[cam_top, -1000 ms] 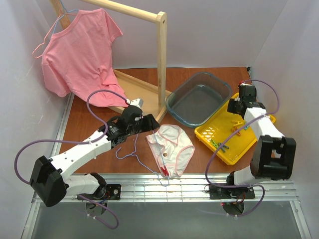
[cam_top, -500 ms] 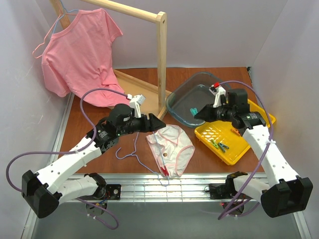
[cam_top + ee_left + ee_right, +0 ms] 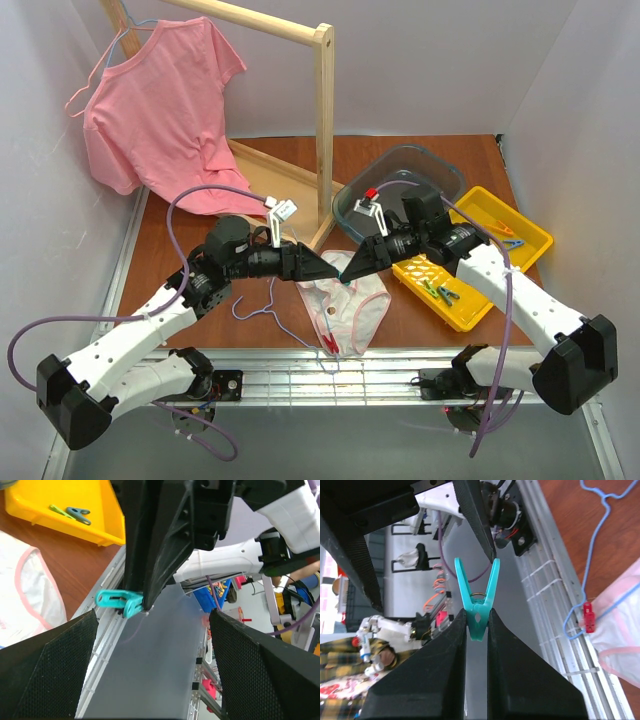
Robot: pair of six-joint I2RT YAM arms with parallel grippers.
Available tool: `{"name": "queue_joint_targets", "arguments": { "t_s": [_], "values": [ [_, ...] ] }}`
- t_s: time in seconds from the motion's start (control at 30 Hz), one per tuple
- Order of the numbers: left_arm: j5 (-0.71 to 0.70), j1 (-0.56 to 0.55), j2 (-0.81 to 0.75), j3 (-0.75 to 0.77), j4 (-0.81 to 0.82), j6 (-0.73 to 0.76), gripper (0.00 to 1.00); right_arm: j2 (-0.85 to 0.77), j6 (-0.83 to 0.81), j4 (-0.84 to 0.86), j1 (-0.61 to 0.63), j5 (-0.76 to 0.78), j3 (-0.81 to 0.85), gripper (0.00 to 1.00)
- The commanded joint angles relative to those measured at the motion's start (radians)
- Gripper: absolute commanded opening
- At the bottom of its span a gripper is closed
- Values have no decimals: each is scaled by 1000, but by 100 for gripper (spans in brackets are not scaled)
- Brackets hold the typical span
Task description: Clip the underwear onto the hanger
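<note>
progress: one red peg (image 3: 328, 345) is already pinning the underwear (image 3: 350, 310) to the hanger (image 3: 608, 505) at its near end. I judge the job about half done, with the second peg not yet on.
underwear: lying flat on the bench (image 3: 165, 245), centre, between the arms. The hanger wire is running along its left edge, hook pointing left.
right hand (image 3: 352, 275): pinching a teal peg (image 3: 479, 602) by its narrow end, free end splaying in a V. It is hovering over the far edge of the underwear.
left hand (image 3: 325, 268): fingers spread wide and carrying nothing, pointing straight at the right hand, almost tip to tip.
left to do: seating the teal peg over fabric and wire at the unpinned end. More pegs are lying in the tray (image 3: 530, 240) if needed.
edges: the red peg and underwear hem are sitting right at the bench's slatted near edge, so there is little room toward the bases.
room: the stand post (image 3: 324, 130) is just behind the left hand, and the basin (image 3: 348, 222) and tray are crowding the right. Open bench is lying left of the hanger.
</note>
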Motion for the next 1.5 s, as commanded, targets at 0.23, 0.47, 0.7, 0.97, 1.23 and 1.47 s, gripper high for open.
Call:
{"name": "queue_joint_targets", "arguments": {
  "t_s": [0.23, 0.47, 0.7, 0.97, 1.23, 1.47],
  "values": [
    [90, 4, -5, -28, 75, -43, 82, 9, 231, 297, 82, -128, 1, 1],
    [110, 4, -5, -48, 131, -74, 76, 12, 271, 384, 105, -143, -40, 1],
    [128, 4, -7, -67, 182, -112, 42, 15, 268, 401, 107, -155, -57, 1],
    [141, 4, -13, -87, 205, -149, 31, 8, 259, 401, 107, -151, -71, 1],
    [144, 4, -30, -104, 226, -184, 31, -6, 248, 403, 101, -146, -86, 1],
    [141, 4, -43, -120, 236, -210, 40, -23, 244, 403, 68, -148, -97, 1]
  ]
}}
